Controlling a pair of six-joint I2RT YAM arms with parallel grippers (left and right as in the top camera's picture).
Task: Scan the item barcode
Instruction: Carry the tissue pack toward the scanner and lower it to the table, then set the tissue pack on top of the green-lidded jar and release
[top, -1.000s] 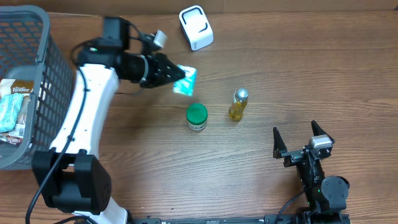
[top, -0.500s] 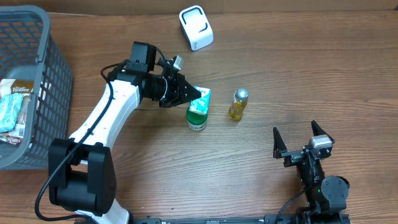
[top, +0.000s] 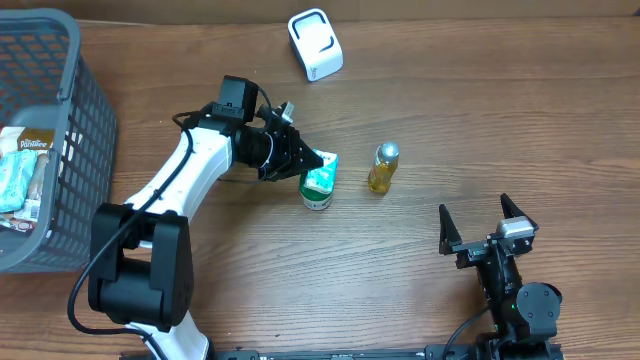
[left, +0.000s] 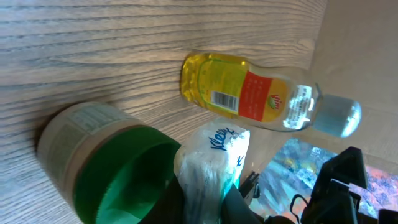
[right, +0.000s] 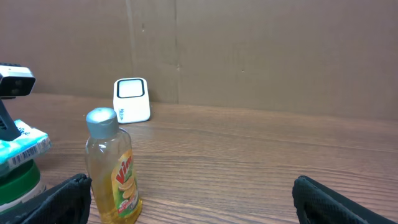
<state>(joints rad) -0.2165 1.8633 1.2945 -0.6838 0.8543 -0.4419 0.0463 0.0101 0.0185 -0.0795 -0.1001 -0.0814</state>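
My left gripper (top: 308, 160) is shut on a teal and white tissue pack (top: 323, 172) and holds it just over the green-lidded jar (top: 315, 199). In the left wrist view the tissue pack (left: 211, 165) is pinched between the dark jaws of that gripper (left: 205, 200), beside the jar's green lid (left: 118, 174). The white scanner (top: 315, 44) stands at the back of the table, well away from the pack. My right gripper (top: 485, 222) rests open near the front right, and in its own view the right gripper (right: 193, 199) holds nothing.
A yellow liquid bottle (top: 383, 168) stands right of the jar, its barcode label (left: 224, 99) facing the left wrist camera. A grey mesh basket (top: 62, 120) with packaged goods sits at the far left.
The left arm has carried the tissue pack right and toward the table's front, from just behind the green-lidded jar to above it. The right arm has not moved.
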